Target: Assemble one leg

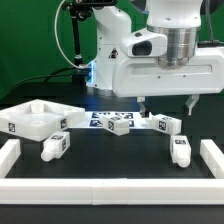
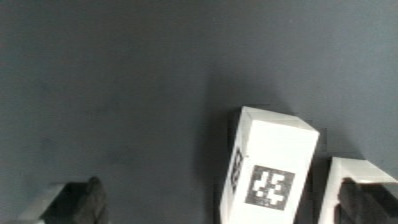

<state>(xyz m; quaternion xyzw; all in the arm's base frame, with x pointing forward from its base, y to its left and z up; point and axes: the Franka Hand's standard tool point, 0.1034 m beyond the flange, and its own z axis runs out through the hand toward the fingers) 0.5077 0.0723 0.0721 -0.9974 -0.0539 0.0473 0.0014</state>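
My gripper (image 1: 169,104) hangs open and empty above the table at the exterior view's right. A white leg (image 1: 166,123) with a black-and-white tag lies on the dark table just below and between the fingers, not touched. In the wrist view this leg (image 2: 267,165) lies between my two dark fingertips (image 2: 79,204), closer to the other finger; the gripper's middle (image 2: 214,206) is over bare table beside it. Other alike legs lie at the front right (image 1: 180,150), the front left (image 1: 55,145) and near the middle (image 1: 121,125).
The big white square tabletop (image 1: 22,122) with a raised rim lies at the exterior view's left. The marker board (image 1: 100,117) lies flat behind the middle leg. A low white rail (image 1: 110,190) borders the table's front and sides. The robot base stands behind.
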